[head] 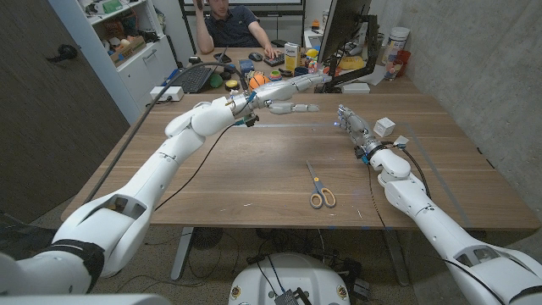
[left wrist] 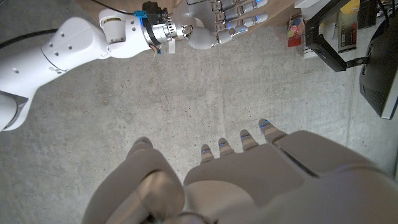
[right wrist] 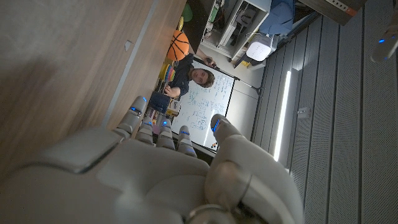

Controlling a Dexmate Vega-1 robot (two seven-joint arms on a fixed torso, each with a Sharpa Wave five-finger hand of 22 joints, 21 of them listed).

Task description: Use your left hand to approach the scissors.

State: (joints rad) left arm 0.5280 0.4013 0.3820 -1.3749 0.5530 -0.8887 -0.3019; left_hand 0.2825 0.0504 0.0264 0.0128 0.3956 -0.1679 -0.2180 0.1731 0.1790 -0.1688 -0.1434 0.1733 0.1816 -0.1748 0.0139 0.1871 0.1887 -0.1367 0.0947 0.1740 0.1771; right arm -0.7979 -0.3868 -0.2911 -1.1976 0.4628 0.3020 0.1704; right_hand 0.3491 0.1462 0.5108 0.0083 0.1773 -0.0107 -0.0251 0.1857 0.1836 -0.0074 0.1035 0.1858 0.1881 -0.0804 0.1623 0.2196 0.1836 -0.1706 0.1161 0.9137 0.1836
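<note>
On the wooden table, read from left side to right side:

Left arm: comes in from the bottom-left corner of the head view and stretches diagonally over the table (head: 254, 169) toward its far middle.

Left hand (head: 286, 94): raised above the far part of the table, fingers spread and reaching toward the right, nothing in them. Left wrist view shows the palm side of this hand (left wrist: 261, 180) with fingertips (left wrist: 265, 126) apart, over a grey concrete surface.

Keyboard (head: 193, 79): black, at the far left of the table, well apart from the left hand.

Person (head: 235, 23): seated behind the far edge of the table, one hand on the desk clutter.

Scissors (head: 318, 188): lying flat on the near middle of the table, yellow-grey handles toward the near edge, blades pointing away. Well apart from the left hand, nearer to the right forearm; touched by neither hand.

Right hand (head: 352, 121): on the right side of the table, fingers extended toward the far edge, holding nothing. Seen in the left wrist view as well (left wrist: 227, 18), and from behind in the right wrist view (right wrist: 155, 168), fingers loosely apart.

White cube (head: 384, 127): just beside the right hand, on its right.
</note>
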